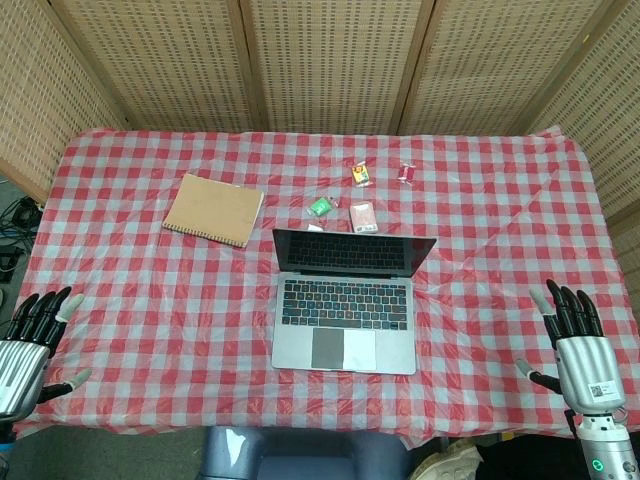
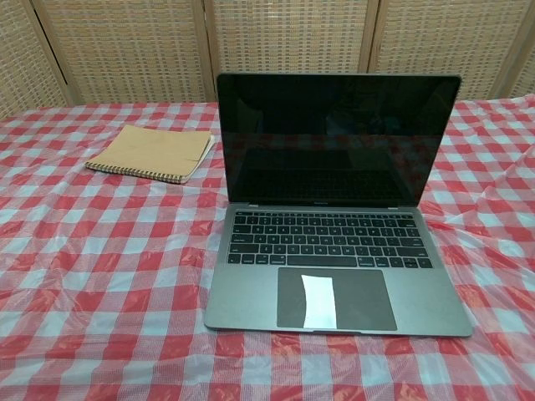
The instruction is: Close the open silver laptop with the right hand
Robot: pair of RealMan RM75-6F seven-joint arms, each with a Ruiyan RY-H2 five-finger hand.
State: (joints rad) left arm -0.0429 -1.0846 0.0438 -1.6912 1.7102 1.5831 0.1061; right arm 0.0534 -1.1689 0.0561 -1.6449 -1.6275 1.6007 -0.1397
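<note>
We log one open silver laptop (image 1: 344, 305) at table centre, our right hand (image 1: 578, 345) at four o'clock and left hand (image 1: 30, 345) at eight o'clock, both empty, fingers spread.

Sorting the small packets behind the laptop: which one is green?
The green packet, leftmost of the four, nearest the spiral notebook. The others are orange-yellow, red and pink.
</note>
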